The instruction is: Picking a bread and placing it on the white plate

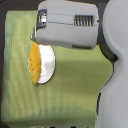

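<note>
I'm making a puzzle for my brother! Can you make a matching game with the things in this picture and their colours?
Things:
1. bread
2. plate
3. cloth
4. robot arm

Colours:
A. green
B. grey
C. golden-orange
D. white

Pairs: 1-C, 2-D, 3-A, 4-B

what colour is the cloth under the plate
Light green, in the exterior view: the cloth lies under the white plate.
</note>
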You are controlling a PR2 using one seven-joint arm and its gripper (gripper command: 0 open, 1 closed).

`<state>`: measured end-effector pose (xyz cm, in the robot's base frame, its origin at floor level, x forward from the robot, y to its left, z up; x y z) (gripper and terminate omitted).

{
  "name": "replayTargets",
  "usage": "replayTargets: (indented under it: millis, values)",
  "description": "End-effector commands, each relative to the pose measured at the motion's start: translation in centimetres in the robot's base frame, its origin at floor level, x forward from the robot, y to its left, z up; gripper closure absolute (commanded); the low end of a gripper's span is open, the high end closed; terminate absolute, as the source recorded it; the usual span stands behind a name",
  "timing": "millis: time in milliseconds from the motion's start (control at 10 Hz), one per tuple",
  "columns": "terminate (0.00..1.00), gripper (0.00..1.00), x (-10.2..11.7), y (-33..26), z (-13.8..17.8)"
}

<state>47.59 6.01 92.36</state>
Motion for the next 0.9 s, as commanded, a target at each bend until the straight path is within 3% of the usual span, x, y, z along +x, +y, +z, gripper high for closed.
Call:
replayTargets:
  millis: [0, 600, 800]
  values:
    - [0.0, 0.0, -1.1, -8.4, 1.3]
    - [0.0, 0.0, -0.7, -23.4, 1.8]
    - [0.0, 0.0, -0.7, -25.5, 1.7]
